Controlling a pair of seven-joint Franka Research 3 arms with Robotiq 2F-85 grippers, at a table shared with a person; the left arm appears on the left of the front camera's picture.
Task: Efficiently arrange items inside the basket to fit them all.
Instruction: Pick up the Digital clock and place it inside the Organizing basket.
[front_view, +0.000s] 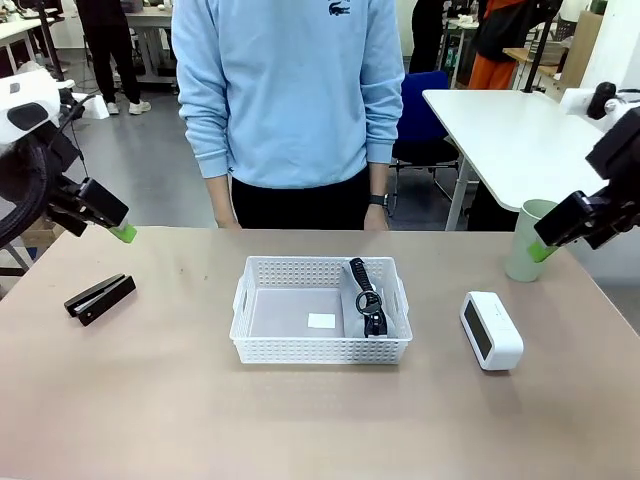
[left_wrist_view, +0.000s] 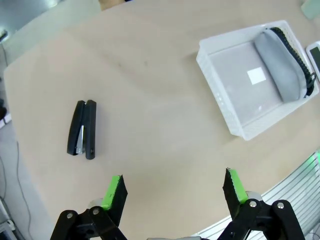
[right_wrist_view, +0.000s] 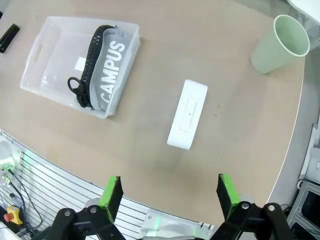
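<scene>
White plastic basket (front_view: 320, 350) sits mid-table with only the grey zip pouch (right_wrist_view: 112, 70) inside, stood on edge against the wall toward the robot's right. The black stapler (front_view: 100, 298) lies out to the left; the small white box (front_view: 492, 330) and pale green cup (front_view: 527, 240) are to the right, all well apart from the basket. The left gripper (left_wrist_view: 173, 180) hangs near the stapler and the right gripper (right_wrist_view: 168, 182) above the box, both spread wide and empty. Packing looks barely begun. Next, I'd guess an arm must drop and close across its nearest item.
</scene>
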